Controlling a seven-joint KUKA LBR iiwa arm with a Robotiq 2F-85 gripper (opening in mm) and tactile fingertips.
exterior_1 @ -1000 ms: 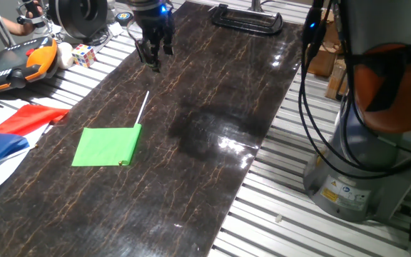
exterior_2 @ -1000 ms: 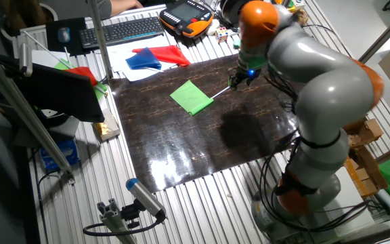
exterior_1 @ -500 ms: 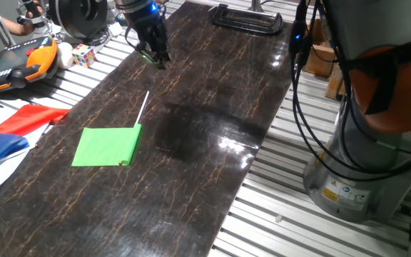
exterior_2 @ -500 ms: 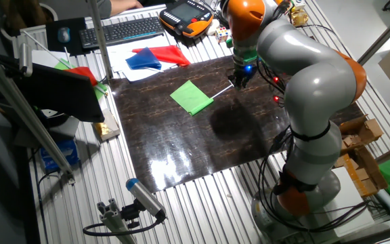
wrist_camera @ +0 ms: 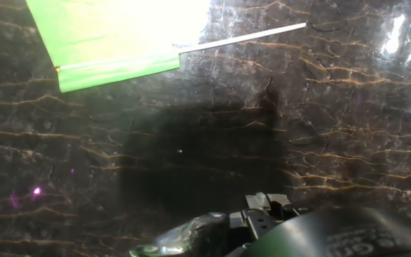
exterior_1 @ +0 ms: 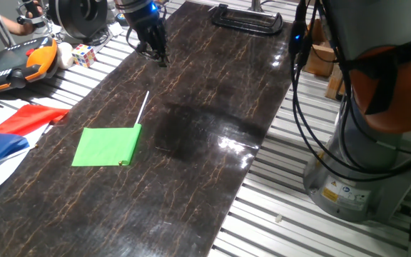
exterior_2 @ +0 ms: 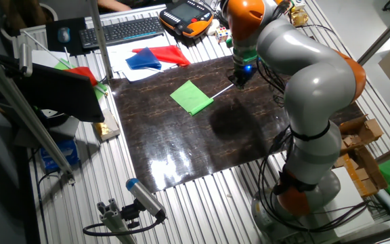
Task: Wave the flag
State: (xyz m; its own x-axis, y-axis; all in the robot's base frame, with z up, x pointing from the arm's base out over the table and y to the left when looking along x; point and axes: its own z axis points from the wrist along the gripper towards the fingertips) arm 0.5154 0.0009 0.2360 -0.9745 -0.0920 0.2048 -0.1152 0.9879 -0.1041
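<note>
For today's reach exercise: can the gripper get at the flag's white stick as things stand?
Probably yes. The gripper hovers beyond the bare end of the stick, and nothing lies between them on the dark tabletop.

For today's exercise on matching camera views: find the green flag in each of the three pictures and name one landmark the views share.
One fixed view: the green flag lies flat at left centre of the dark marble-patterned tabletop, stick pointing up-right.
The other fixed view: flag sits upper centre, stick pointing right toward the gripper.
Hand view: flag fills the top left, stick running right.
Shared landmark: the thin white stick on the dark tabletop.
</note>
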